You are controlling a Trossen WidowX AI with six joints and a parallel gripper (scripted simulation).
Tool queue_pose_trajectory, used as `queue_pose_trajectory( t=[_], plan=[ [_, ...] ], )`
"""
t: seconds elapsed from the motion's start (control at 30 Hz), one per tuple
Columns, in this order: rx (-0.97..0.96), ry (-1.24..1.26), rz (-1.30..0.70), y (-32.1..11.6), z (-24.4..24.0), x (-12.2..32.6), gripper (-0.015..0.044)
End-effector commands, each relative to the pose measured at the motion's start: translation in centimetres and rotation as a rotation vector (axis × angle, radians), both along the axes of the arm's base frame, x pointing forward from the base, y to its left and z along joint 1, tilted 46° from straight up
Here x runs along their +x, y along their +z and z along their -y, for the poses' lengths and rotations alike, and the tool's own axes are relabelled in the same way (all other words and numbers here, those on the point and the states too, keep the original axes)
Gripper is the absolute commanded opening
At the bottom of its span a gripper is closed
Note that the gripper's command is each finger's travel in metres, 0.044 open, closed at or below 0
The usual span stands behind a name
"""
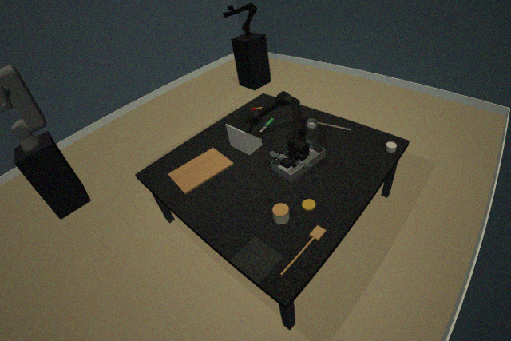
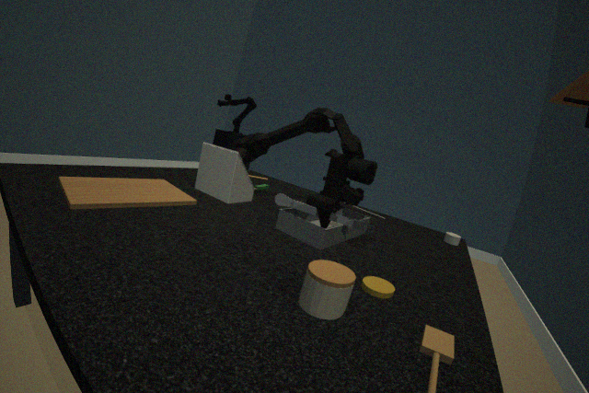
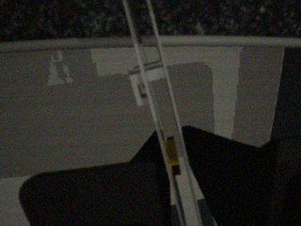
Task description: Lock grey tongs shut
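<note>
Our fingers (image 1: 292, 162) (image 2: 325, 217) are clamped on the grey tongs (image 1: 277, 154) (image 2: 287, 200) (image 3: 166, 101) over the roasting tin (image 1: 288, 174) (image 2: 304, 230) (image 3: 71, 118), apart from the wooden board (image 1: 200, 170) (image 2: 125, 191).

Arm arched over bench (image 1: 231, 213) (image 2: 190, 274), wrist bent downward; jaws (image 1: 294, 162) (image 2: 325, 223) point down, nearly shut, clamped on something.

Counts: one pair of grey metal tongs (image 1: 278, 154) (image 2: 285, 200) (image 3: 173, 110), one grey rectangular roasting tin (image 1: 283, 172) (image 2: 299, 231) (image 3: 235, 40), one flat wooden board (image 1: 200, 170) (image 2: 123, 192). One each: white wedge-shaped block (image 1: 242, 139) (image 2: 221, 174), pale round canister with tan lid (image 1: 281, 216) (image 2: 326, 295), flat yellow disc (image 1: 308, 204) (image 2: 377, 286), square-headed wooden paddle (image 1: 318, 232) (image 2: 437, 341), short white cylinder (image 1: 390, 147) (image 2: 452, 238), green-handled tool (image 1: 269, 122) (image 2: 260, 187), round grey long-handled utensil (image 1: 311, 123). Arms: two black jointed, one grey bulky (image 1: 20, 97). Black box pedestals (image 1: 251, 61): two. Black tabletop (image 1: 231, 196) (image 2: 190, 283): one.
</note>
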State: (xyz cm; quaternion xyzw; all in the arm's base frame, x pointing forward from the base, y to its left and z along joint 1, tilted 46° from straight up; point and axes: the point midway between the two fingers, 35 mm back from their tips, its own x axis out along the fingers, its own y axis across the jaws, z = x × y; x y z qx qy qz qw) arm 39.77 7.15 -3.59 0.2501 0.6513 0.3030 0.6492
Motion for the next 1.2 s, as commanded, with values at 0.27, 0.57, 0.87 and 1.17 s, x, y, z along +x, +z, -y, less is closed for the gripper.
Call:
queue_pose_trajectory(
  t=[0.27, 0.57, 0.87, 1.17],
  plan=[
    [-0.012, -0.002, -0.004, 4.5, 5.1, 0.9, -0.0150],
    [-0.007, -0.002, -0.008, 8.8, 9.2, 0.5, -0.0150],
    [-0.005, 0.001, -0.007, 8.6, 9.2, 0.5, -0.0150],
    [-0.026, 0.080, 0.087, 4.9, 14.0, -0.3, -0.0150]
  ],
)
